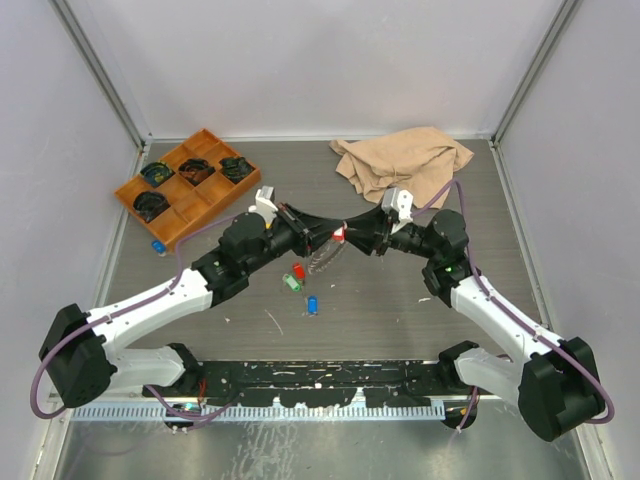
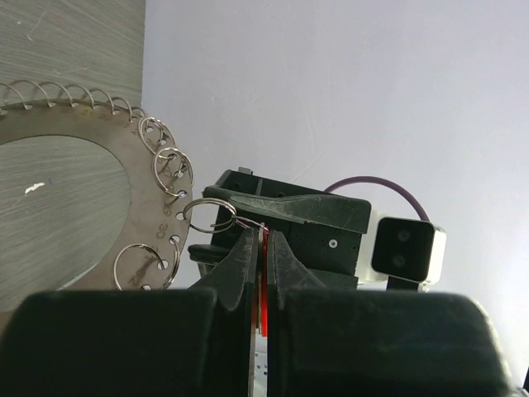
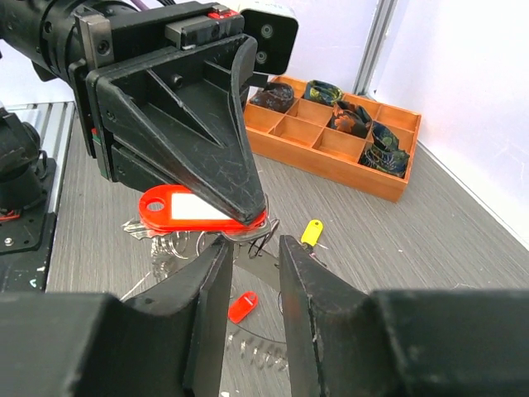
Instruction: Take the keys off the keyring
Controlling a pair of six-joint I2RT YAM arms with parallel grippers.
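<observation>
**Red key tag pinched in the left hand above mid-bench**

The orange divided tray (image 1: 188, 187) sits at the far left of the bench (image 1: 400, 310). Four of its compartments hold dark coiled bundles (image 1: 157, 173). A small blue object (image 1: 158, 245) lies just beside the tray's near corner, too small to identify.

The left hand (image 2: 263, 240) is clamped on the red key tag with white label (image 3: 198, 208). The keyring (image 2: 149, 190) hangs beside it, its rim lined with small split rings (image 2: 164, 163).

The right hand (image 3: 252, 256) faces the left one, fingers partly apart around the ring's edge. Whether they press on anything is unclear.

A loose red tag (image 1: 298, 271), a green tag (image 1: 291, 284) and a blue tag (image 1: 313, 305) lie on the bench just near of the hands. A yellow tag (image 3: 311, 232) shows only from the right wrist; whether it is attached to the ring cannot be told. A beige cloth (image 1: 400, 160) lies at the far right.
</observation>
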